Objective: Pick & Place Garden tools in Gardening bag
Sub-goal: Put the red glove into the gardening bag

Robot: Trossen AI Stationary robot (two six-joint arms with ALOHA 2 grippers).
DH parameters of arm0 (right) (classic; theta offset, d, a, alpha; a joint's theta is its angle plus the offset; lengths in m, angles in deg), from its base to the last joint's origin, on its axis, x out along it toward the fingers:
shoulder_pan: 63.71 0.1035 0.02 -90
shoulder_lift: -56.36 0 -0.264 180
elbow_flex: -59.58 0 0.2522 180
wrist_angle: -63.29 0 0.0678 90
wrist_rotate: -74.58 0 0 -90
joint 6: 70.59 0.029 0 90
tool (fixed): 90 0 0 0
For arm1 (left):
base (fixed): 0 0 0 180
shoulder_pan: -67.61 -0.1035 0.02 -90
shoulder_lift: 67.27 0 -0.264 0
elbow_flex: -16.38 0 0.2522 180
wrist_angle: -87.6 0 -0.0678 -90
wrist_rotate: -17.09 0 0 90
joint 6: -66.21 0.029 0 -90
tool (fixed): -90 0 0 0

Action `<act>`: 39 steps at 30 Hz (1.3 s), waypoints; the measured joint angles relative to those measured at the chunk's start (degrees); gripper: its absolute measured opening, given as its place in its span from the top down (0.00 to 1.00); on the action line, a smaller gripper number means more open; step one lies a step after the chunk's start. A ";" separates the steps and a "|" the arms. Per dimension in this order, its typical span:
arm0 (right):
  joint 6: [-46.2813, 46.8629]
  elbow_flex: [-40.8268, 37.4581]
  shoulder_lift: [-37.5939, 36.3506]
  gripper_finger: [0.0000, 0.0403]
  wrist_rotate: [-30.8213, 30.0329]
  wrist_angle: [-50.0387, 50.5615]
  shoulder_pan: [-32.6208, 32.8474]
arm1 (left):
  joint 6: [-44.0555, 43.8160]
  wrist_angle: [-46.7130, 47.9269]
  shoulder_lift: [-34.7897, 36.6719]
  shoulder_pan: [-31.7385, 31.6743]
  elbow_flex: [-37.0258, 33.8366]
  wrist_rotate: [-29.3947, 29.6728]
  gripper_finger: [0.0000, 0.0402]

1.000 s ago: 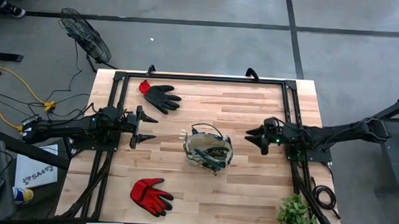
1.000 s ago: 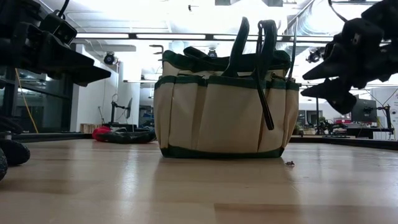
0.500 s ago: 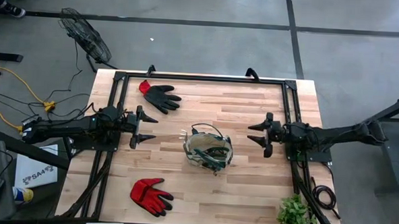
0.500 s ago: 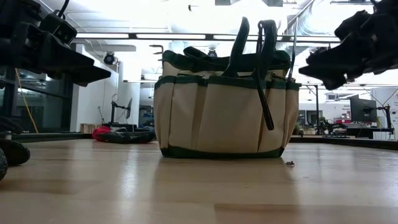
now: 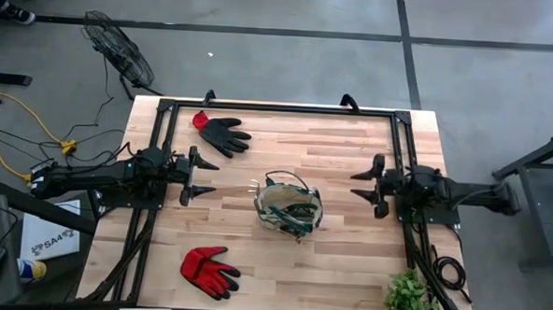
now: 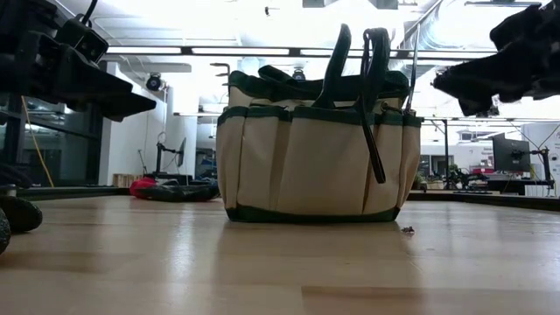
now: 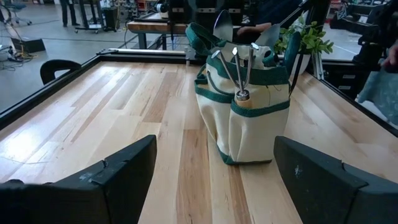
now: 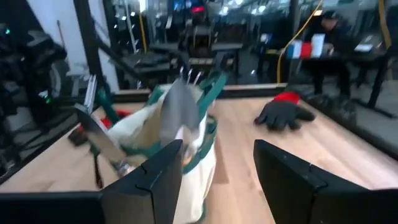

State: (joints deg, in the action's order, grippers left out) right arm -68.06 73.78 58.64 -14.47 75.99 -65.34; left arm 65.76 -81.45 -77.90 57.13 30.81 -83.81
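The gardening bag (image 5: 288,207) stands upright on its base at the table's middle, and also shows in the low view (image 6: 311,157). A fork (image 7: 239,65) stands in one of its outer pockets, and a silver trowel blade (image 8: 177,115) sticks up out of it. The black-and-red glove (image 5: 223,132) lies flat at the far left. The red glove (image 5: 209,270) lies flat at the near left. My left gripper (image 5: 205,177) is open and empty to the left of the bag. My right gripper (image 5: 361,185) is open and empty to the right of the bag, above the table.
A leafy green plant (image 5: 411,296) stands at the table's near right corner. A black metal frame (image 5: 279,107) runs along the table's edges. A fan (image 5: 120,50) and cables lie on the floor beyond the far left corner. Bare wood lies between the bag and each gripper.
My right gripper has drawn back from the bag toward the table's right edge and has risen a little. It has turned about its wrist, so that its fingers now lie level side by side. The bag, the gloves and my left gripper have kept still.
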 joint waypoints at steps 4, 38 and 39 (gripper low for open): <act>-1.11 -0.02 -2.16 0.53 -0.23 0.15 -1.41 | 0.00 -0.02 0.00 -0.02 0.00 0.00 0.20; -0.84 -0.09 -1.37 0.53 -0.65 -0.52 -1.40 | 0.00 -0.02 0.00 0.00 0.00 0.00 0.20; -0.84 -0.09 -1.37 0.53 -0.68 -0.55 -1.40 | 0.00 -0.02 0.00 0.00 0.00 0.00 0.20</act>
State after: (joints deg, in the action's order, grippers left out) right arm -68.90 73.70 57.27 -15.15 75.44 -66.74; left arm 65.76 -81.47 -77.90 57.13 30.81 -83.81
